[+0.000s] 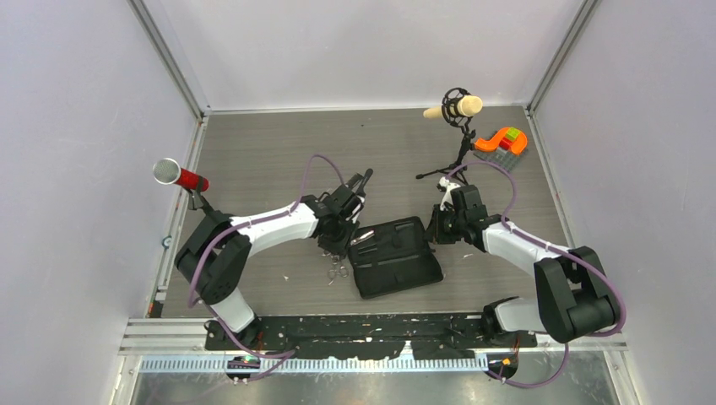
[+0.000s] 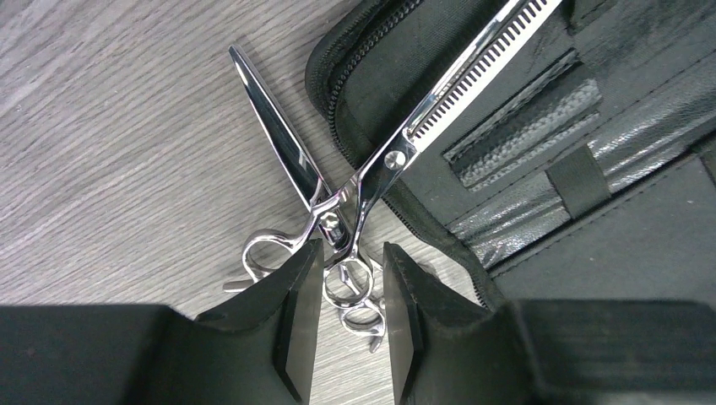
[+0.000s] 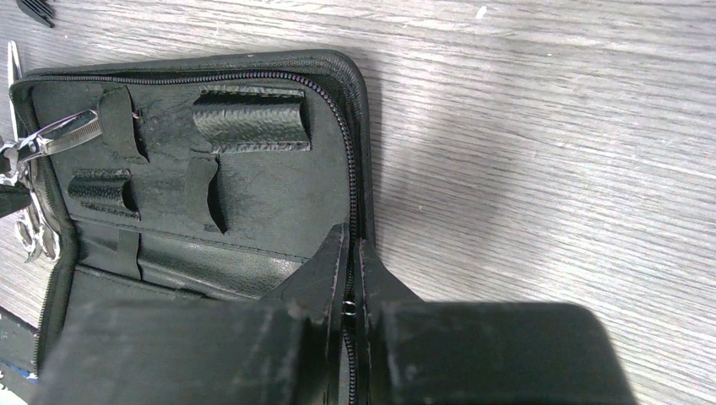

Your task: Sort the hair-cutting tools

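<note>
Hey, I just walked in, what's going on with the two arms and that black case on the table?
The right pincer is shut on the zip edge of the open case, apparently holding it in place. The left pincer is open, with its fingers on either side of the finger rings of the toothed scissors, which lie partly across the case's edge. The plain scissors lie beside them on the table. Neither pair is gripped yet.

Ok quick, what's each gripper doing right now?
Left gripper: open, straddling the finger rings of the scissors.
Right gripper: shut on the edge of the zippered case.
</note>
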Robot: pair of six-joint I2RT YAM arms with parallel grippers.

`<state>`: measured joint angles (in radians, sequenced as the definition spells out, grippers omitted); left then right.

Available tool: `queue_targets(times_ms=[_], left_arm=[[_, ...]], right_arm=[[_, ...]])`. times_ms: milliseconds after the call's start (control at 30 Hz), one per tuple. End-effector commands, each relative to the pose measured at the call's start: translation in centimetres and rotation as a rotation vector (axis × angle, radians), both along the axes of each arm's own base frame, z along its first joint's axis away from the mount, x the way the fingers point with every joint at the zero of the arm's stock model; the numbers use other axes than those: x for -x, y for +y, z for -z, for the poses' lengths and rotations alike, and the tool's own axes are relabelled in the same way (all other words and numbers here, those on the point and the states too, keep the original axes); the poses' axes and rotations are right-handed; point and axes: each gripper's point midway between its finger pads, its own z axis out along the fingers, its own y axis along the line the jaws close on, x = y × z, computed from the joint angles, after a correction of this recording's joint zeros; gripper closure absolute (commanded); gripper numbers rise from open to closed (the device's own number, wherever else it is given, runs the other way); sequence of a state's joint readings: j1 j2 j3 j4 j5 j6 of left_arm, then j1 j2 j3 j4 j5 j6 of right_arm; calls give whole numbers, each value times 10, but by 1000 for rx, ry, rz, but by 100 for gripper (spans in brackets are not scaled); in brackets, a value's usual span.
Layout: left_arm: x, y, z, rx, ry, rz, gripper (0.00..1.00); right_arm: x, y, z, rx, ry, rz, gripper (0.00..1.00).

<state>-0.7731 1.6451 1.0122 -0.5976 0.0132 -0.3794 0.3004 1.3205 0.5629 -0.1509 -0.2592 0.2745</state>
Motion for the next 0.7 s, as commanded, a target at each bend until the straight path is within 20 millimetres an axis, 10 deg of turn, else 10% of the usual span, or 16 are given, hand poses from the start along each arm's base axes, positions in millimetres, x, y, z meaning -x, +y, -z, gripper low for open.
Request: queue_targets(times_ms=[0,400,667], left_arm=[[-12,-1,-4,-29,-45,35,66],[-16,-1,-5,-73,-74,87,70],[-10,-13,-3,-73,-80,169,92]], right_arm=[[-14,3,-10,4,-47,-3,92],[-13,4,-9,2,-41,-7,92],[-13,4,-10,1,-41,-8,92]])
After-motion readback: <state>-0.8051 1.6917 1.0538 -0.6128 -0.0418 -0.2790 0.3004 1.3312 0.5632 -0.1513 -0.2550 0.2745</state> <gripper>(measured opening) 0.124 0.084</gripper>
